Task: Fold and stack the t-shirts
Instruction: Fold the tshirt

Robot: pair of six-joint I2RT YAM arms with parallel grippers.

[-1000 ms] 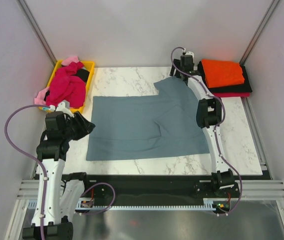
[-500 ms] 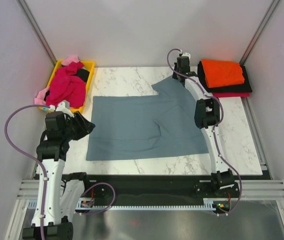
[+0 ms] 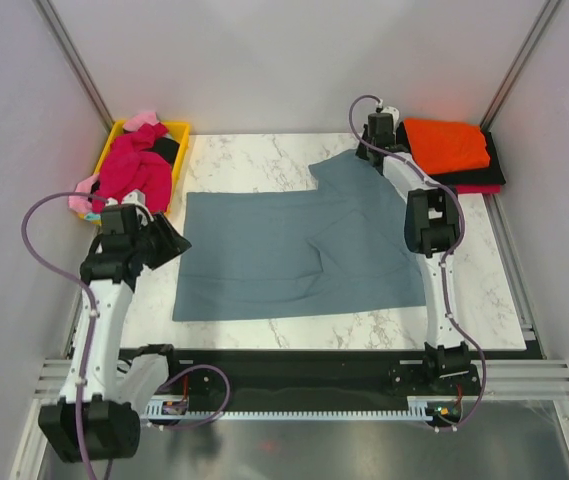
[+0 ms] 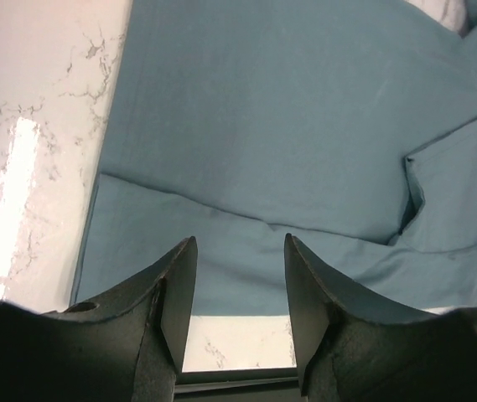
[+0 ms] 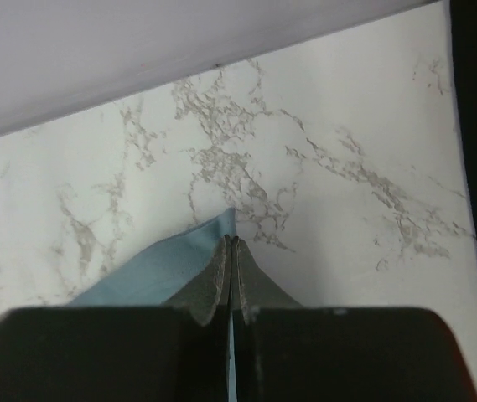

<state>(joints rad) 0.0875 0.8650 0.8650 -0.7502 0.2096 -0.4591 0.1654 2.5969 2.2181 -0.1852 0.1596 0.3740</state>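
The large slate blue-grey t-shirt [image 3: 284, 255] lies spread on the marble table [image 3: 254, 160], its right part folded over with a crease. My right gripper [image 3: 371, 148] is at the shirt's far right corner. In the right wrist view the gripper [image 5: 231, 241] is shut on that thin blue corner [image 5: 163, 268]. My left gripper [image 3: 172, 243] hovers at the shirt's left edge. Seen from the left wrist, the gripper [image 4: 238, 244] stands open and empty over the blue cloth [image 4: 288, 126].
A folded stack sits at the far right: an orange shirt [image 3: 447, 145] on a black one [image 3: 496, 168] on a red one [image 3: 464, 188]. The yellow tray [image 3: 177, 128] at the far left holds magenta [image 3: 134, 172], pink [image 3: 144, 120] and black [image 3: 166, 148] shirts.
My right gripper has shut on the shirt's far right corner and shifted slightly right. The left arm has moved a little away from the near edge, its jaws unchanged.
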